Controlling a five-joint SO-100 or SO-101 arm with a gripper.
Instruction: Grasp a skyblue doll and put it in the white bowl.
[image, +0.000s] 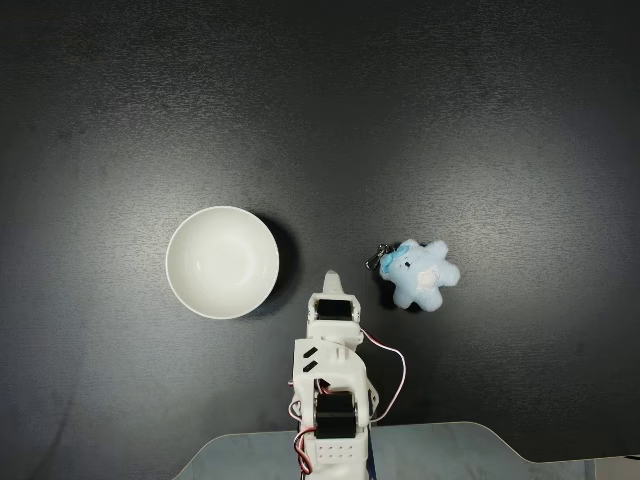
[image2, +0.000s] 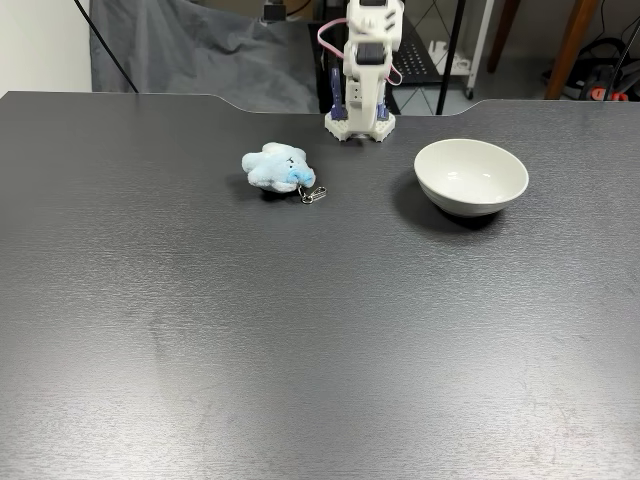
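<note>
A small fluffy pale-blue plush doll (image: 420, 274), star-shaped with stubby limbs and a little metal keyring clip (image: 376, 261) at one end, lies flat on the dark matte desk (image: 320, 100), apart from everything else. In the fixed view from above it sits to the right of the white, folded robot arm (image: 328, 380); a plain glossy round white bowl (image: 222, 262) stands upright and empty to the arm's left. The two lie on opposite sides of the arm and both near its base, a layout that probably keeps each within easy reach and makes the carry a simple swing across. In the other fixed view, from across the desk, the sides are mirrored: the doll (image2: 278, 168) is on the left with its clip (image2: 313, 195) pointing toward the camera, the bowl (image2: 471, 176) on the right. The gripper (image: 331, 279) points forward between the two, its tip just short of a line between them, touching neither; seen end-on from above and folded in the other view, I cannot tell whether its fingers are apart or together. By my judgement the reach has not begun: the first step is to turn toward the doll, and the soft, low body should suit a pinch from above.
</note>
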